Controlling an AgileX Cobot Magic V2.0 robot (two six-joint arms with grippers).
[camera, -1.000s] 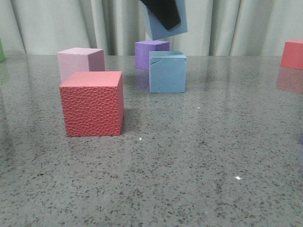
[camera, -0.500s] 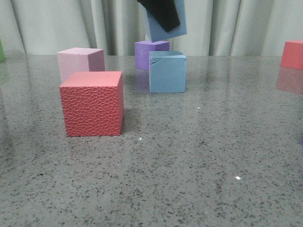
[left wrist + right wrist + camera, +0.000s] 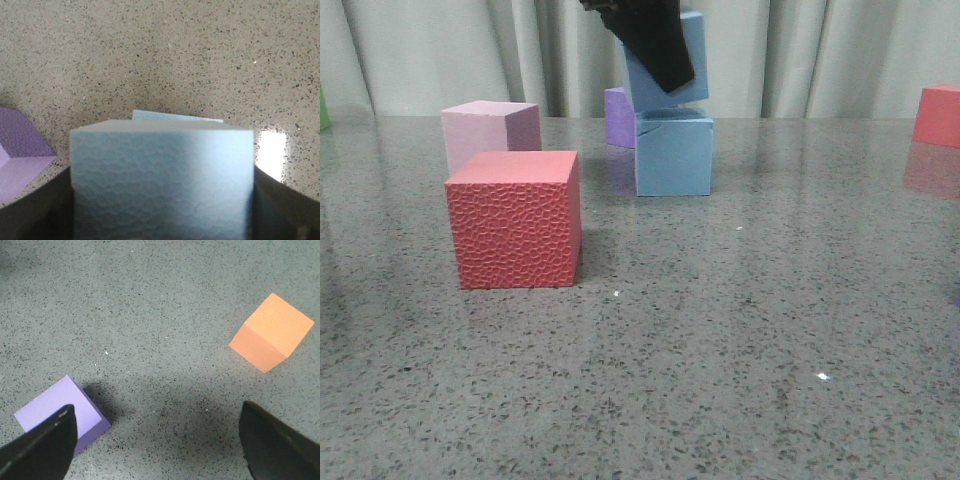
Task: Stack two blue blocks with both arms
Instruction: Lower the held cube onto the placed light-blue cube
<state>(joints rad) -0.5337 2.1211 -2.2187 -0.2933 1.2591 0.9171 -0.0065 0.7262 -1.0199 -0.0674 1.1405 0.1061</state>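
Observation:
One blue block (image 3: 673,155) stands on the table at mid-back. The second blue block (image 3: 692,62) hangs tilted directly over it, its lower edge at the standing block's top face. My left gripper (image 3: 655,40) is shut on this upper block. In the left wrist view the held block (image 3: 160,175) fills the space between the dark fingers (image 3: 35,210), and a thin strip of the lower block (image 3: 175,115) shows beyond it. My right gripper (image 3: 157,445) is open over bare table, with nothing between its fingers (image 3: 42,450), and is out of the front view.
A large red cube (image 3: 515,218) stands front left with a pale pink cube (image 3: 490,130) behind it. A purple cube (image 3: 617,117) sits just behind the blue stack. A coral cube (image 3: 937,115) is far right. By the right gripper lie a purple cube (image 3: 55,410) and an orange cube (image 3: 272,332).
My left gripper has come down with the blue block, from just above the standing block to its top face. Nothing else on the table has moved.

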